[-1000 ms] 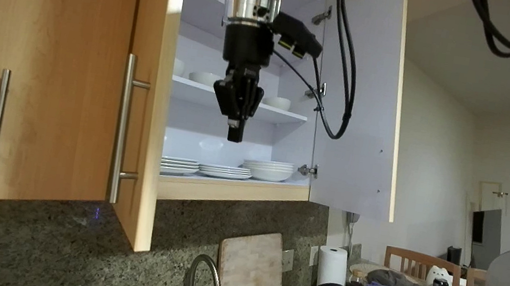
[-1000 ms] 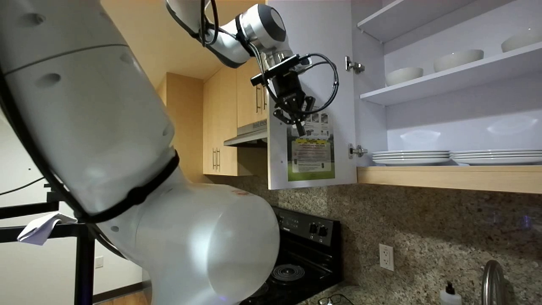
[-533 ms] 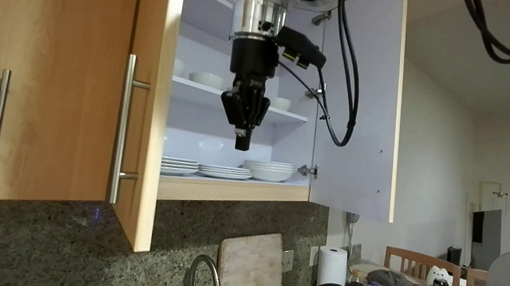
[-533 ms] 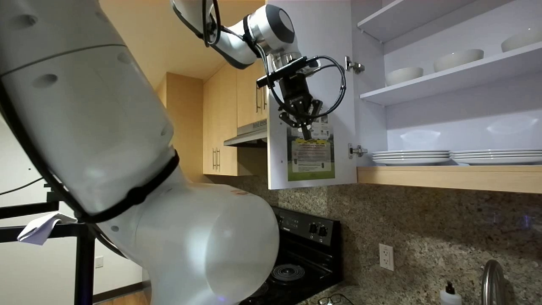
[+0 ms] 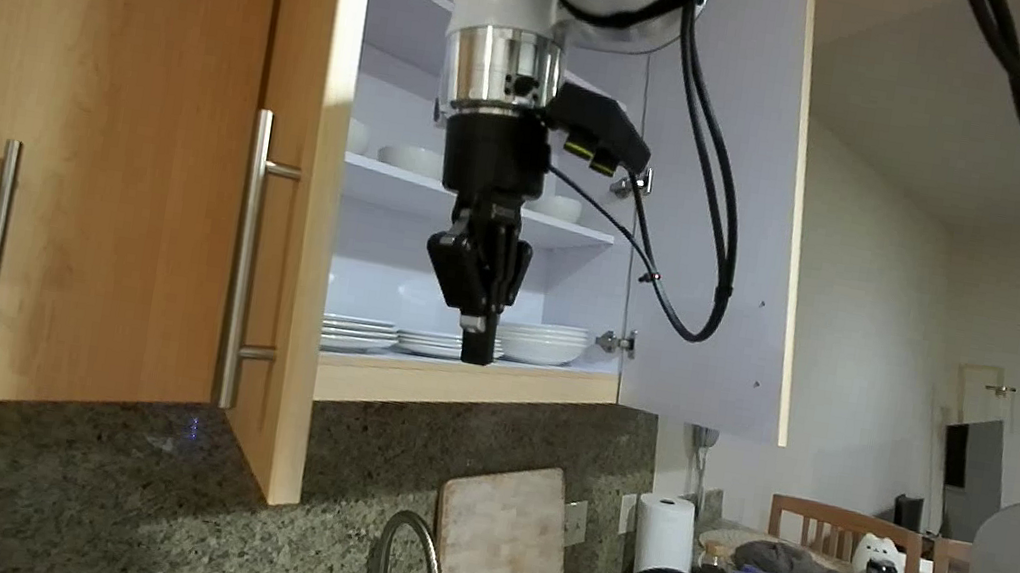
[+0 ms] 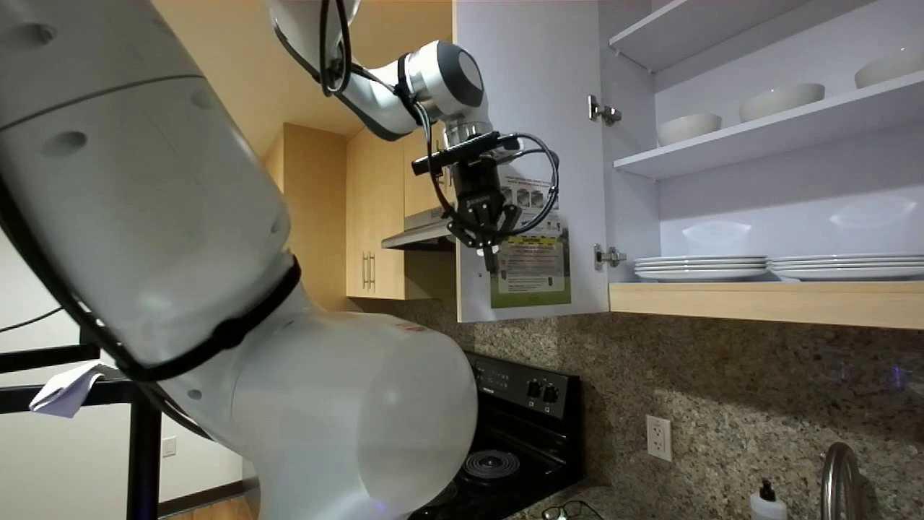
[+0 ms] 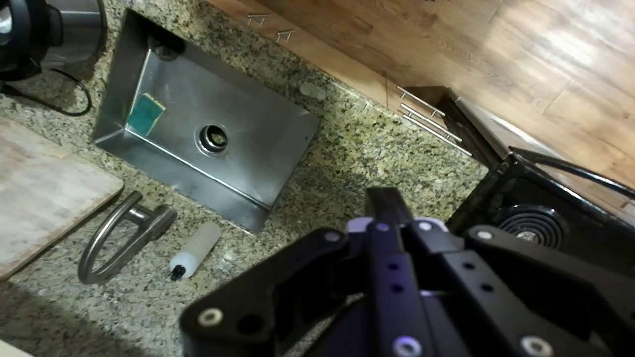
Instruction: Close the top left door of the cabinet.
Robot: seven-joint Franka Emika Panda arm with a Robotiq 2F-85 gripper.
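In an exterior view, your gripper (image 5: 478, 347) points down before the cabinet (image 5: 464, 394), apart from the top left door (image 5: 299, 73), which stands swung out, bar handle (image 5: 246, 257) on its outer face. In an exterior view, the door's white inner face (image 6: 530, 79) shows behind your gripper. In the wrist view, your fingers (image 7: 387, 203) are drawn together, seen against the counter (image 7: 377, 153) between sink (image 7: 258, 124) and stove (image 7: 585, 223).

The claw (image 5: 478, 346) is pointing down in front of the wall cabinet (image 5: 550, 390); white plates (image 5: 358, 334) are sitting in stacks inside, and the top left door (image 5: 290, 234) is standing open.
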